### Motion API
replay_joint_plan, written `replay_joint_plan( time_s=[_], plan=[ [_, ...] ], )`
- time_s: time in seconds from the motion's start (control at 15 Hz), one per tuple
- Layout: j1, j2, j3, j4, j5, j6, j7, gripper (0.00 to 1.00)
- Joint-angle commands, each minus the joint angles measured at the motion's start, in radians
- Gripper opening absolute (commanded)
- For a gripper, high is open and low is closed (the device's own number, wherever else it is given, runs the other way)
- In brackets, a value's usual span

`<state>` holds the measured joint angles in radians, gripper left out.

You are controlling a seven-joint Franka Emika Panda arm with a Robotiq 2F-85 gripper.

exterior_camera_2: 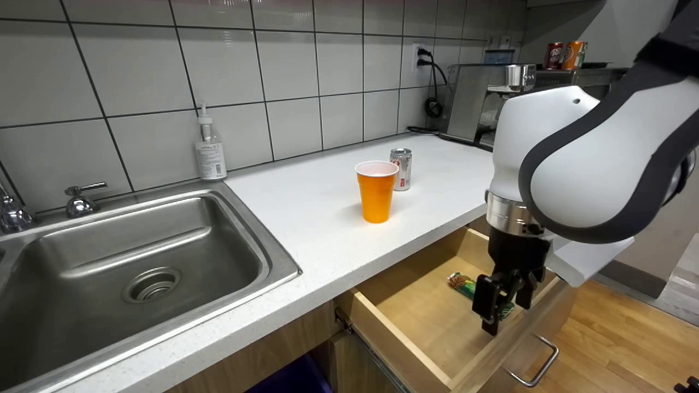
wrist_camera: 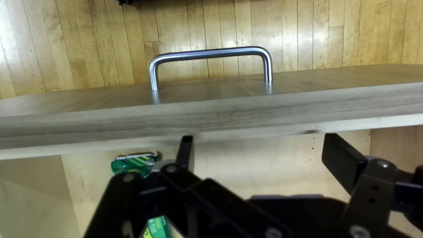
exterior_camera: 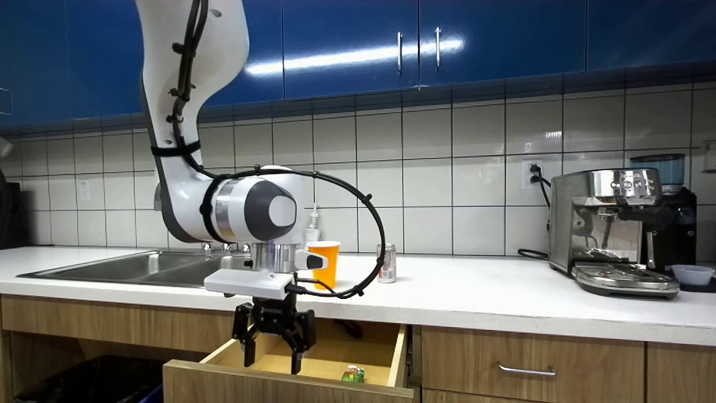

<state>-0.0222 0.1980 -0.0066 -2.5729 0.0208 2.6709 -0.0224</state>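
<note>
My gripper [exterior_camera: 272, 365] points down over the pulled-out wooden drawer [exterior_camera_2: 404, 341], close to its front panel. Its black fingers stand wide apart with nothing between them, as the wrist view shows. Inside the drawer lies a green snack packet [exterior_camera_2: 463, 284], partly hidden behind the gripper in an exterior view and behind a finger [wrist_camera: 187, 148] in the wrist view. The drawer's metal handle [wrist_camera: 211, 53] sits on the outer face of the front panel. Whether a fingertip touches the panel, I cannot tell.
On the white counter [exterior_camera_2: 306, 218] stand an orange cup [exterior_camera_2: 377, 192], a silver can [exterior_camera_2: 403, 169], a soap bottle [exterior_camera_2: 211, 155] and a coffee machine [exterior_camera: 607, 229]. A steel sink [exterior_camera_2: 164, 229] is beside them. Below the counter is a dark bin [exterior_camera: 95, 380].
</note>
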Motion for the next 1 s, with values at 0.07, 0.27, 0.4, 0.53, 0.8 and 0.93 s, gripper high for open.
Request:
replay_joint_plan(
  time_s=[0.07, 0.27, 0.4, 0.53, 0.8, 0.93],
  plan=[
    [0.015, -0.077, -0.036, 0.011, -0.078, -0.065, 0.081, 1.0],
    [0.01, -0.118, -0.041, 0.028, -0.101, -0.108, 0.086, 1.0],
    [0.008, -0.152, -0.041, 0.042, -0.113, -0.149, 0.089, 1.0],
    [0.003, -0.182, -0.036, 0.061, -0.112, -0.193, 0.082, 1.0],
    [-0.011, -0.212, -0.041, 0.119, -0.127, -0.265, 0.071, 1.0],
    [-0.022, -0.216, -0.051, 0.153, -0.121, -0.279, 0.064, 1.0]
  ],
)
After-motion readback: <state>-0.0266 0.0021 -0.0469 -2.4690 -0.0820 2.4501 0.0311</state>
